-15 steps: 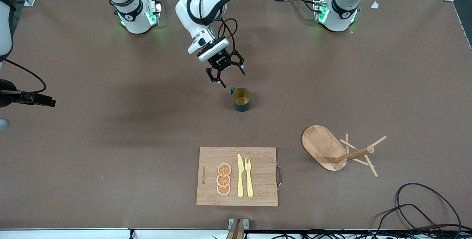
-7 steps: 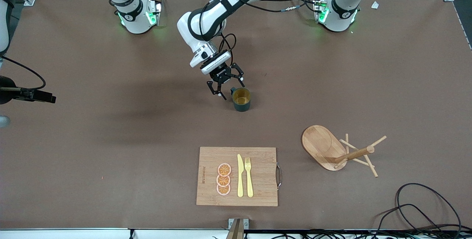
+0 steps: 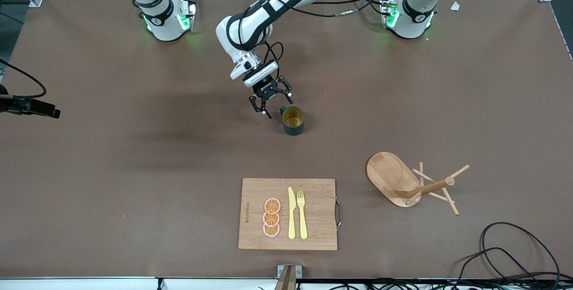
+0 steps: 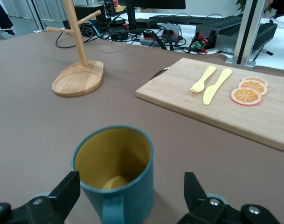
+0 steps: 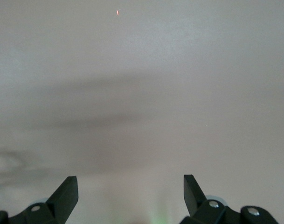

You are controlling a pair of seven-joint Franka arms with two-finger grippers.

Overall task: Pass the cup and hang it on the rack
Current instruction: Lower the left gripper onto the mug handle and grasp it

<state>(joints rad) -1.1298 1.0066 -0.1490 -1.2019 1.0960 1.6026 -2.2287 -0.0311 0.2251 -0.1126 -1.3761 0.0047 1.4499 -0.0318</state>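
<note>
The dark teal cup with its yellow inside stands upright mid-table, handle turned toward the left arm's hand. My left gripper is open, low over the table at the handle side. In the left wrist view the cup sits between the two spread fingers, touching neither. The wooden rack stands nearer the front camera, toward the left arm's end; its oval base and post show upright. My right gripper is open over bare table, holding nothing.
A wooden cutting board with a yellow knife, a fork and orange slices lies near the front edge, also seen as the board past the cup. Black cables loop at the front corner by the left arm's end.
My left gripper has come down and closed in on the cup's handle side, staying open. The cup and rack have not moved. The right arm's dark end has drifted slightly at the table's edge.
</note>
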